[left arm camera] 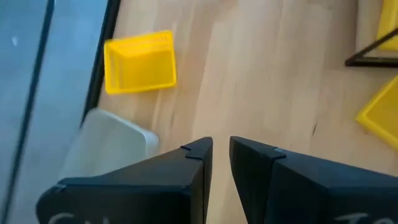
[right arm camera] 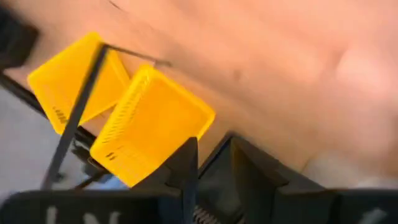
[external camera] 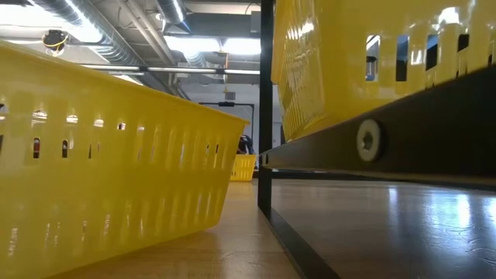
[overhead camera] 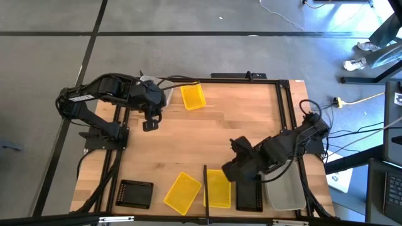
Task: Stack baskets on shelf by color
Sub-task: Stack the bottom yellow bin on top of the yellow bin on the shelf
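Left gripper hanging over bare planks of the tabletop at the far left corner; fingers a narrow slit apart, gripping nothing. Just beyond those fingertips, a translucent basket at the table's edge; beside it, a little farther from the fingers, a yellow basket; both apart from the gripper.

Right gripper high over the near right corner, fingers parted; something dark seen in the gap between them in the right wrist view, contact impossible to tell. Directly ahead of the fingertips, a second yellow basket set against the thin dark divider; under the fingers and wrist, a black basket; on its outer side, touching or nearly so, a second translucent basket. Across the divider from the right fingers, a third yellow basket lying askew on the planks, and farther off a second black basket.

From table height, slotted yellow walls filling the picture on both sides of the divider, with a dark rail running beneath the right-hand one and a screw head showing in it.

White lettering along the base of each gripper in the wrist views, cut off by the edge and not readable; no brand or label legible on any basket.
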{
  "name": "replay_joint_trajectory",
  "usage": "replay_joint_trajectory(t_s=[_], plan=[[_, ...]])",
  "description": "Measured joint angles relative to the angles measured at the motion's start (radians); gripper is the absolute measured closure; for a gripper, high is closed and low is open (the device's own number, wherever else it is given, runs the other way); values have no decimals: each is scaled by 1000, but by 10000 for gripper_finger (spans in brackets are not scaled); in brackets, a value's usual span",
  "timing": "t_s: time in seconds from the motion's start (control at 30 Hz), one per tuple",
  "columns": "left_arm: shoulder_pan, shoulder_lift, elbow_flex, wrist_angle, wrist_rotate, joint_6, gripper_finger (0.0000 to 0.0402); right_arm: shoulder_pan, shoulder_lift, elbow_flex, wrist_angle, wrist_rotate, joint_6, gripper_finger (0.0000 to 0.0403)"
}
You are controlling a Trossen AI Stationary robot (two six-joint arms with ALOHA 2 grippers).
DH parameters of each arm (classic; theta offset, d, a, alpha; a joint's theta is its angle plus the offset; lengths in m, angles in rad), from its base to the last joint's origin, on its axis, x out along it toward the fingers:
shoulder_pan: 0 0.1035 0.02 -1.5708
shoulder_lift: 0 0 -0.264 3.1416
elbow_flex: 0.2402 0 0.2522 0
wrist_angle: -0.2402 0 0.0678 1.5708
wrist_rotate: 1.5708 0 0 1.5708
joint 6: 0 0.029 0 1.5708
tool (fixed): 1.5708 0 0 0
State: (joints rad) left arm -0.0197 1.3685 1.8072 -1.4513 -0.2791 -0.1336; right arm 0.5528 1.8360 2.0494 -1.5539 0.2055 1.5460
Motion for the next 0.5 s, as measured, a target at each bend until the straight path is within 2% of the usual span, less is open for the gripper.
replay_joint_trajectory(t_s=[0.2,0.33,0.5], plan=[[4,0,0,-7,18,-186,354,-8,-55,32,-15,255,-449,309],[-21,-1,-11,3,13,-198,354,-7,-100,32,-19,295,-725,309],[-77,-1,-83,57,17,-128,354,-7,-151,29,-16,352,-874,309]])
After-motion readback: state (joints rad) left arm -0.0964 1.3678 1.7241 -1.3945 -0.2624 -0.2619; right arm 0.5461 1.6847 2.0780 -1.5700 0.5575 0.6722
